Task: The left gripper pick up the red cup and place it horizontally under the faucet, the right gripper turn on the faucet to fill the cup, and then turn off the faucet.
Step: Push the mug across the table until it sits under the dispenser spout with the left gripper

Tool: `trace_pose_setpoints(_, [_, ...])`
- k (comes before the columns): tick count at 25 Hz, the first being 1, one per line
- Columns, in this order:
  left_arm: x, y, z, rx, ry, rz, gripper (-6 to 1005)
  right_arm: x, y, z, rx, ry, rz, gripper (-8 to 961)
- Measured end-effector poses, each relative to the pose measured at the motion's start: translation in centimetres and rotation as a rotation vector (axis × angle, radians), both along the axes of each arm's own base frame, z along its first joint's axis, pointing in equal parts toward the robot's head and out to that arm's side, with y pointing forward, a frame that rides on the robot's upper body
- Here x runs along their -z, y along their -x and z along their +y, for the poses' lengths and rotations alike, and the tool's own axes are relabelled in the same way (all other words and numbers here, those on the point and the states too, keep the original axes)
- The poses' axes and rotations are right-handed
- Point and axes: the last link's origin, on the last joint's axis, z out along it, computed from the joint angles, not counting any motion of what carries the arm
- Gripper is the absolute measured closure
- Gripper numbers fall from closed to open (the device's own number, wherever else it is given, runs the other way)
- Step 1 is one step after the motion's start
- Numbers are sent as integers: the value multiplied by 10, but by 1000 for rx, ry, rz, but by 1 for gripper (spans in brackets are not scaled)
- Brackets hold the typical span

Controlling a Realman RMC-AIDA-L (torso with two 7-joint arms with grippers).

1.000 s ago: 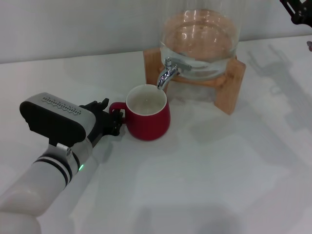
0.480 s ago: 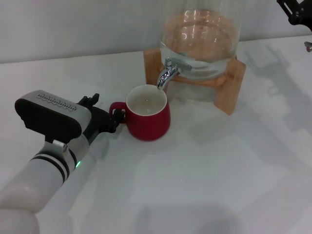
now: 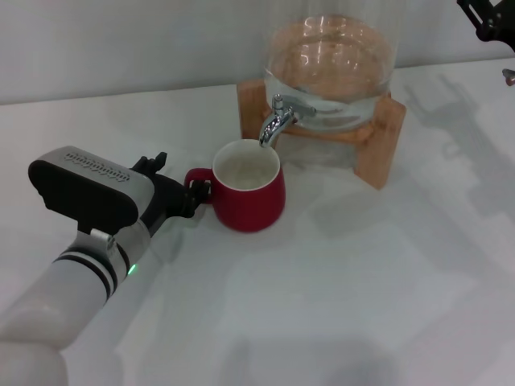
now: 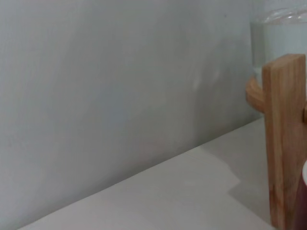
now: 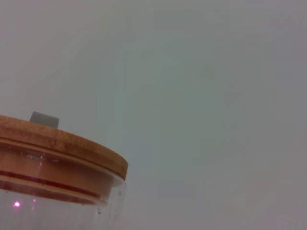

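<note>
Red cup (image 3: 249,195) upright on table (image 3: 338,273) beneath faucet (image 3: 278,121); glossy ceramic, likely slippery, breakable. Left gripper (image 3: 191,199) at loop handle, grip unclear. Right gripper (image 3: 487,18) parked far right, closure unreadable.

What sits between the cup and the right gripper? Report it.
In the head view, the faucet and the glass jar on its wooden stand lie between the cup and the right gripper, raised at the far right corner.
</note>
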Motion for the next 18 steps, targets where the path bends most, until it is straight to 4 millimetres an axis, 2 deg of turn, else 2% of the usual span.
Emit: trace_pose_setpoints(18, [4, -3, -7, 15, 12, 11, 303, 0, -2, -1, 7, 0, 0, 262])
